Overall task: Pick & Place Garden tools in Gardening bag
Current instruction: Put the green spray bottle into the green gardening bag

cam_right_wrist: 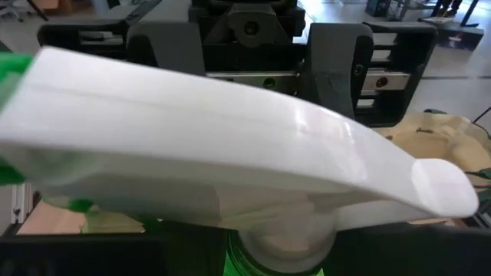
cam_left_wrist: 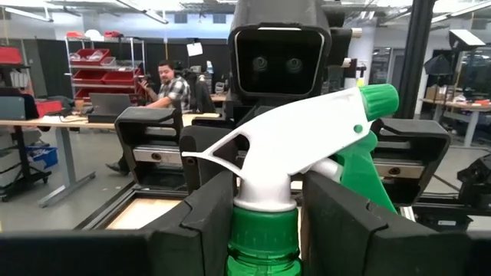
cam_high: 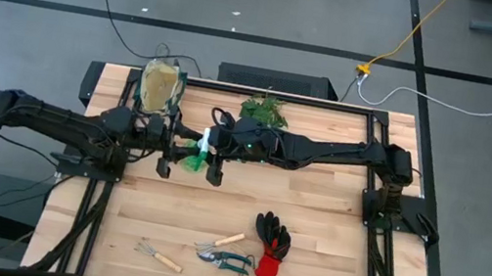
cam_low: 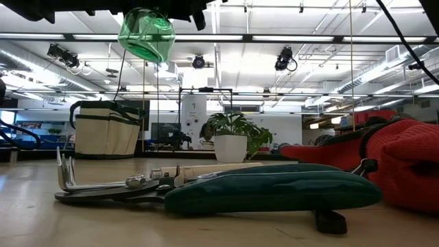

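Green spray bottle (cam_high: 194, 157) lifted above mid-table, held by the right gripper, the left not yet closed on it, just in front of the gardening bag (cam_high: 161, 87).

Probably light, with rigid, smooth plastic walls that could slip; best taken at the neck under the white trigger head (cam_left_wrist: 295, 146), not by the trigger. Left gripper (cam_left_wrist: 265, 230) not yet closed on that neck, fingers (cam_left_wrist: 207, 222) on both sides. Right gripper (cam_high: 215, 143) meeting it from the opposite side, seemingly clamped there, though fingers hidden behind the head in its own view. Hanging clear of the table in the low view. Bag open-topped at the back edge, beside the potted plant (cam_high: 264, 111). Gloves (cam_high: 273, 243), pruning shears (cam_high: 225, 258) and hand rake (cam_high: 158, 258) lying near the front edge, well apart from the bottle.
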